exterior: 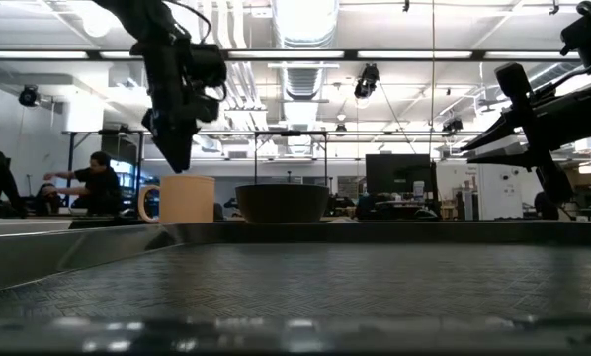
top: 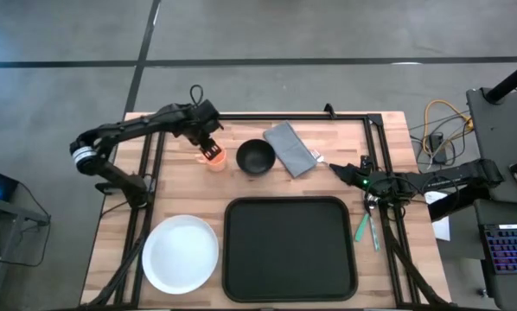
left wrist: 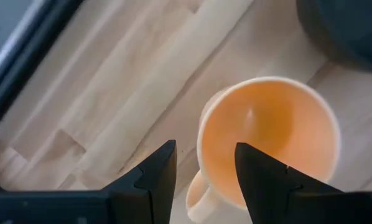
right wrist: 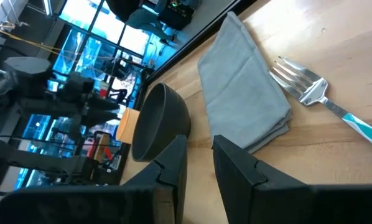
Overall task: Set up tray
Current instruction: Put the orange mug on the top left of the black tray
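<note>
The black tray (top: 289, 249) lies flat at the table's near middle, and its ribbed floor (exterior: 355, 282) fills the low view. An orange mug (top: 215, 159) stands upright on the wood at the far left. My left gripper (left wrist: 204, 168) hangs open just above the mug (left wrist: 267, 140). One finger is over its hollow and the other outside the rim, by the handle (left wrist: 195, 198). My right gripper (right wrist: 199, 163) is over the table's right side, open by a narrow gap and holding nothing. It points at the grey napkin (right wrist: 245, 99) and the fork (right wrist: 304, 90).
A black bowl (top: 255, 158) stands between the mug and the grey napkin (top: 289, 149). A white plate (top: 181, 252) lies left of the tray. Two utensils (top: 367, 226) lie right of the tray. People sit in the room behind (exterior: 88, 183).
</note>
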